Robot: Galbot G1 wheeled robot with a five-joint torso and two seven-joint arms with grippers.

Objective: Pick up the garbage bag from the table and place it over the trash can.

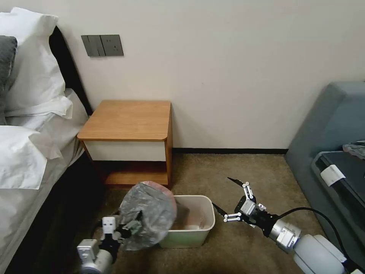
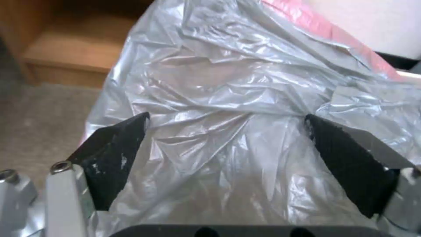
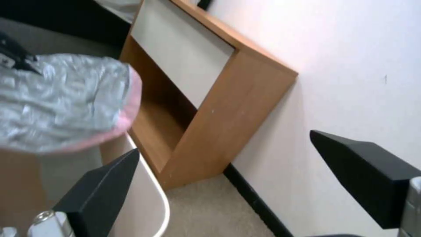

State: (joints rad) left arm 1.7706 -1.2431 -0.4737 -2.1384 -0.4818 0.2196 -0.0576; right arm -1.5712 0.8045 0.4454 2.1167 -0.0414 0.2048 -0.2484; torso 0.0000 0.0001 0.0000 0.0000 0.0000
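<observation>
Garbage bag [image 1: 148, 215] against left gripper [image 1: 131, 228] (splayed)

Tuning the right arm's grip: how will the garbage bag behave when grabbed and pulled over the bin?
The garbage bag looks thin and crinkled, so probably floppy and very light. Its glossy film may slip between pads. It billows around the left gripper, so its pink edge may shift when touched.

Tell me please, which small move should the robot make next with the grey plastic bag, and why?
Probably the right gripper, open beside the cream-beige plastic trash can, should reach for the pinkish-red edge of the crinkled grey garbage bag. The left gripper holds the bag bunched above the bin's left end, its mouth not spread over the rim.
</observation>
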